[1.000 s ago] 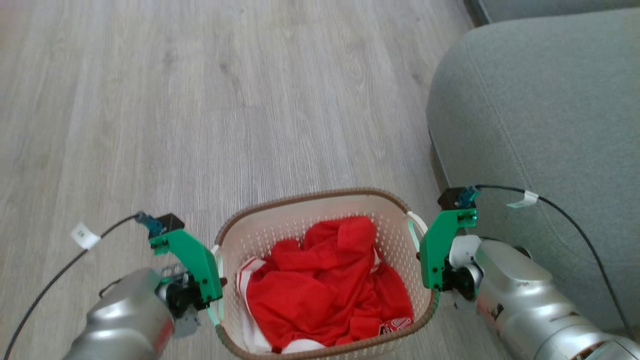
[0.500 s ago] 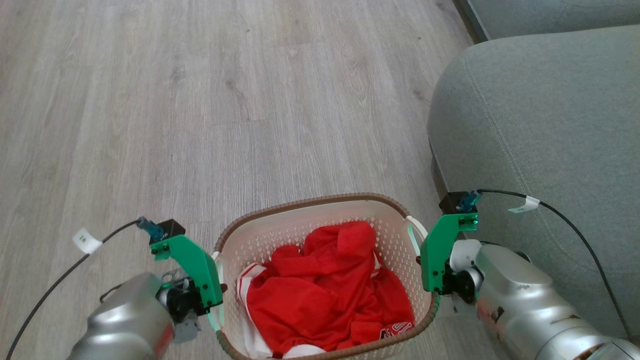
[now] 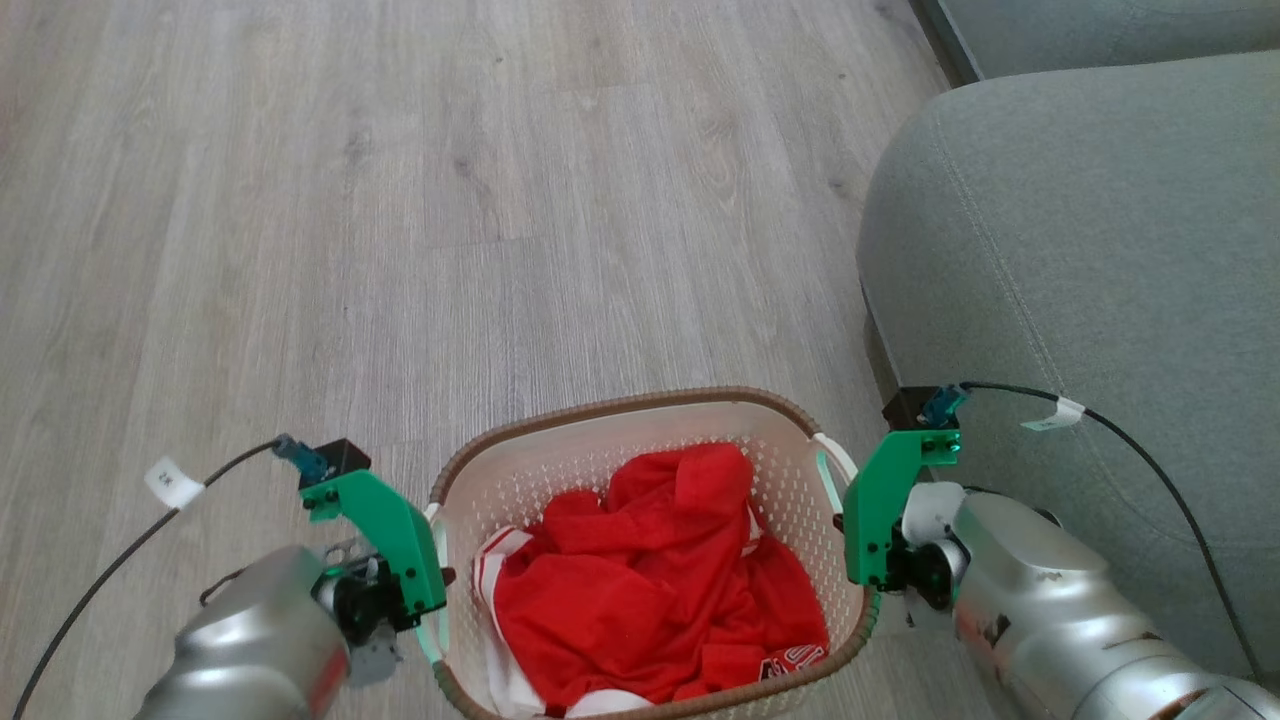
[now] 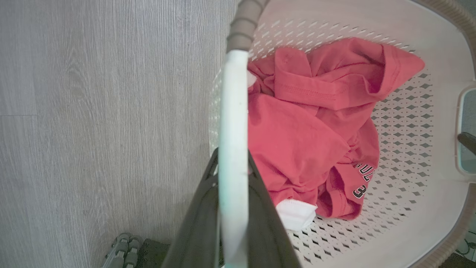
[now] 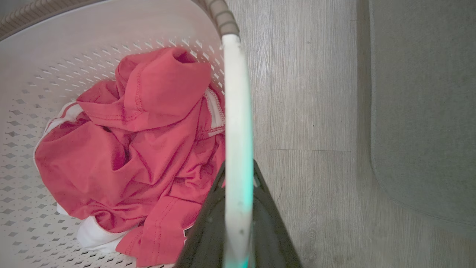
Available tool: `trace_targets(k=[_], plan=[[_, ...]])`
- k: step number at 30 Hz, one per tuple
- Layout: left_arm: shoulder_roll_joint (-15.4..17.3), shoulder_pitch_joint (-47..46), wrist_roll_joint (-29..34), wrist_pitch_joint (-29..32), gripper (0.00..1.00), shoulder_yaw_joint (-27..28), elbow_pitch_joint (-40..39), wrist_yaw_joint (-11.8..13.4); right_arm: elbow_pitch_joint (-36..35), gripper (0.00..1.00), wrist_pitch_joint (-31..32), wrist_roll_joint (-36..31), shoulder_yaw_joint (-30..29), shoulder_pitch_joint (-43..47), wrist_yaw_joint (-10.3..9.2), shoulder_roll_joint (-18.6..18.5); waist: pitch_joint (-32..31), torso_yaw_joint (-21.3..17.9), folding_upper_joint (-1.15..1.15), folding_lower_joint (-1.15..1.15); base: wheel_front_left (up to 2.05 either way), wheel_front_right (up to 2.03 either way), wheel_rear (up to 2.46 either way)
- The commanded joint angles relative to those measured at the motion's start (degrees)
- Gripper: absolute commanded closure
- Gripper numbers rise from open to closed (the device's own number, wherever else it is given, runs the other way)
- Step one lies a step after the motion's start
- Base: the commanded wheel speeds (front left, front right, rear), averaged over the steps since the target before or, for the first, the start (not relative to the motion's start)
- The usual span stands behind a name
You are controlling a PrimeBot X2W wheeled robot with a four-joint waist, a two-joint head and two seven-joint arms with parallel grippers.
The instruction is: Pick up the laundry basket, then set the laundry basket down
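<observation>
- Evidently the left gripper [image 4: 232, 165] clamps one white handle [image 4: 232, 111], the right gripper [image 5: 238, 169] the other.
- The laundry basket [image 3: 620, 400] lies lower centre, between them, near the sofa [image 3: 1080, 250].
- Likely the pick-up step; next, raise both sides evenly.

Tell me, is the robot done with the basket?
Not yet. Grabbing looks done: the left gripper and right gripper are each shut on a white handle of the laundry basket. The lift is in hand; I can't tell if it's off the floor. Setting it down is left.
</observation>
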Motion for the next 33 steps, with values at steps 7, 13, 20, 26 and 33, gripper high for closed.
trace_targets(k=[7,13,20,26,33], plan=[[3.2,-2.7,-0.6,-0.9,1.0,1.2,0.5,-0.4,0.4,1.0,-1.2,0.9,0.8,-1.4,-0.15,-2.2,-0.1,-0.1,0.0,0.0,0.0,0.0,0.0],[3.2,-2.7,-0.6,-1.1,1.0,1.1,0.3,-0.4,0.4,1.0,-1.2,1.5,1.1,-1.4,-0.15,-2.2,0.1,0.0,0.0,0.0,0.0,0.0,0.0],[3.2,-3.2,-0.6,-3.8,1.0,1.5,0.1,-0.4,-0.1,1.0,-2.6,1.8,1.9,-1.6,-0.15,-2.0,1.2,-0.3,0.0,0.0,0.0,0.0,0.0],[3.4,-5.2,0.5,-8.3,1.0,1.4,-0.3,-0.4,0.1,1.0,-7.1,1.3,2.3,-3.0,-0.15,-1.8,6.3,-0.8,0.0,0.0,0.0,0.0,0.0],[3.4,-9.2,2.7,-13.7,1.0,0.5,-0.9,-0.4,1.1,1.0,-14.0,-0.2,1.8,-7.0,-0.15,-1.6,15.5,-0.9,0.0,0.0,0.0,0.0,0.0]])
